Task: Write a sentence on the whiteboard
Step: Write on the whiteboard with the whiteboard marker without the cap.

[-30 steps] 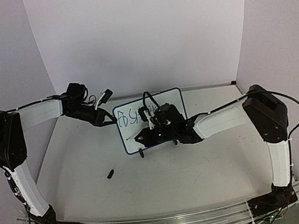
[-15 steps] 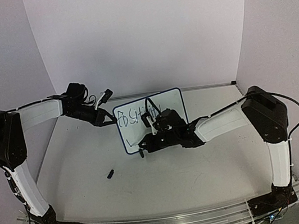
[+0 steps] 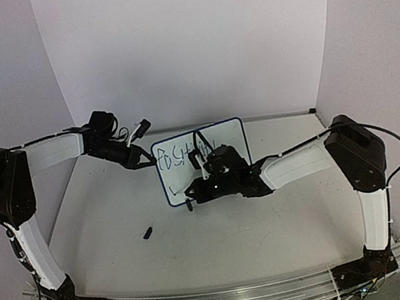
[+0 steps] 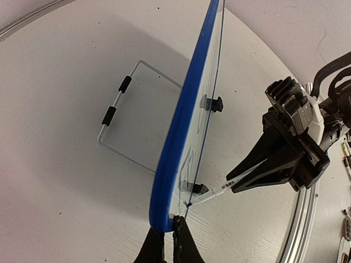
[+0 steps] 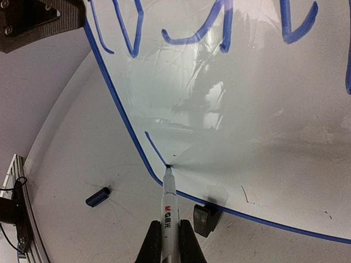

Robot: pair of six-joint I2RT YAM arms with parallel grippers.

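Small rounded-corner whiteboard with thin dark-blue frame (image 3: pixel 228 132) upright at centre of the top view, dark blue handwritten sentence (image 3: pixel 175 159) begun across its upper left. Left gripper (image 4: pixel 169 245) clamped on the board's left frame edge; right gripper (image 5: pixel 169 241) closed around a white marker pen (image 5: pixel 169 200), tip touching the board low at its left, at the foot of a short stroke. Best done with light, even tip pressure, strokes led rightward under the first line, board braced firmly against tipping.

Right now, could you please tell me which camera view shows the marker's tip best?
The right wrist view: the marker tip sits close, touching the whiteboard near its lower frame. The left wrist view shows it side-on and small; the top view leaves it too small to tell.
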